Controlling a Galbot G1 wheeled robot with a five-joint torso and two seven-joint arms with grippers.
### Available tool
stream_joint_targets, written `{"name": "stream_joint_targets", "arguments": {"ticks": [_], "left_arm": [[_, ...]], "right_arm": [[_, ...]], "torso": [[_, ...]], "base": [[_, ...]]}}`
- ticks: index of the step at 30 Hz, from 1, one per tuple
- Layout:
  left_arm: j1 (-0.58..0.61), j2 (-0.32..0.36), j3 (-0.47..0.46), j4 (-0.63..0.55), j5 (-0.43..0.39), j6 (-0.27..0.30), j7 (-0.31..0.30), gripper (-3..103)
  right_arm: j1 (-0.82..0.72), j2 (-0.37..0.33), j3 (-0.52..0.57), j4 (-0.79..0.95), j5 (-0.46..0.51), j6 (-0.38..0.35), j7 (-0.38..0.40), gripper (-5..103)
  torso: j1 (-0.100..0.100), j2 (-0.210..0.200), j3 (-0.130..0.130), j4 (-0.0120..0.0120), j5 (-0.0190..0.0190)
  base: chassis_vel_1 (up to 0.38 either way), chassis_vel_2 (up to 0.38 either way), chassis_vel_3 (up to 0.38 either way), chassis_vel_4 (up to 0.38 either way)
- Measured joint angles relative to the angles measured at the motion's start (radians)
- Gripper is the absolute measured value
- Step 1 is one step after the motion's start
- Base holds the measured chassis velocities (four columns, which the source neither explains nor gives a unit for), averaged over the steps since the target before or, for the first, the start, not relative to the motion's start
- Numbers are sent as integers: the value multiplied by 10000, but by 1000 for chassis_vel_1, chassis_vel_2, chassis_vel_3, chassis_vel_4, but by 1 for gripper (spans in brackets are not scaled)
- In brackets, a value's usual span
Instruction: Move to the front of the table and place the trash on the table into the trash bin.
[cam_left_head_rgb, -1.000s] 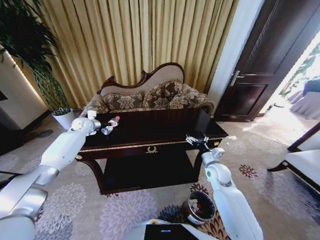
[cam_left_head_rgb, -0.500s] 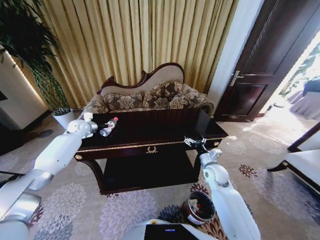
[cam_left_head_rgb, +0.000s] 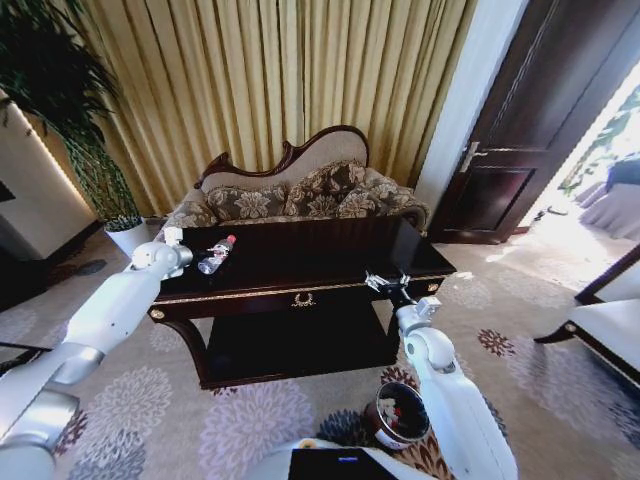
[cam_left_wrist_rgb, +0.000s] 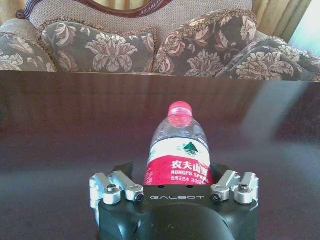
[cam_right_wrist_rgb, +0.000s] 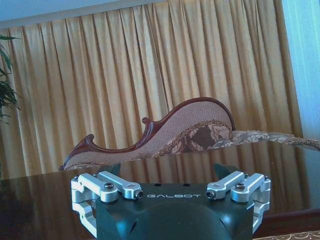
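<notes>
Head view: I see the bottle (cam_left_head_rgb: 217, 254) lying on the desk (cam_left_head_rgb: 310, 262), left gripper (cam_left_head_rgb: 186, 252) just beside it; right gripper (cam_left_head_rgb: 386, 284) at the desk's front edge; trash bin (cam_left_head_rgb: 399, 414) on the floor below. Left wrist: fingers spread, bottle between them, ungripped. Right wrist: fingers spread, empty

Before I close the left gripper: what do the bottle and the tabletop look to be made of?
The bottle looks like thin clear plastic: see-through ribbed walls, red screw cap, glossy red printed label. The table top looks like dark wood under a glossy lacquer, since it mirrors the curtains; veneer or solid, I cannot tell.
</notes>
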Motion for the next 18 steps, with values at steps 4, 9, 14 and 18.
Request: {"name": "stream_joint_targets", "arguments": {"ticks": [4, 9, 14, 18], "left_arm": [[3, -10, -1, -14, -14, 0, -13, 68], [-9, -15, -21, -35, -12, -1, -24, 51], [3, 28, -43, -94, -15, -1, 1, 42], [75, 76, -110, -198, -6, -1, 2, 38]], "right_arm": [[-14, 0, 23, 7, -4, 4, 0, 100], [-40, -7, 51, 17, -14, 6, 0, 100], [-41, 4, 53, 17, -15, 6, -1, 100], [-35, 26, 55, 60, -8, 7, 18, 100]], "torso": [[0, 0, 0, -1, 0], [0, 1, -1, 1, 1], [0, 0, 0, -2, -2], [0, 0, 2, -4, -3]], "base": [[0, 0, 0, 0], [0, 0, 0, 0], [0, 0, 0, 0], [0, 0, 0, 0]]}}
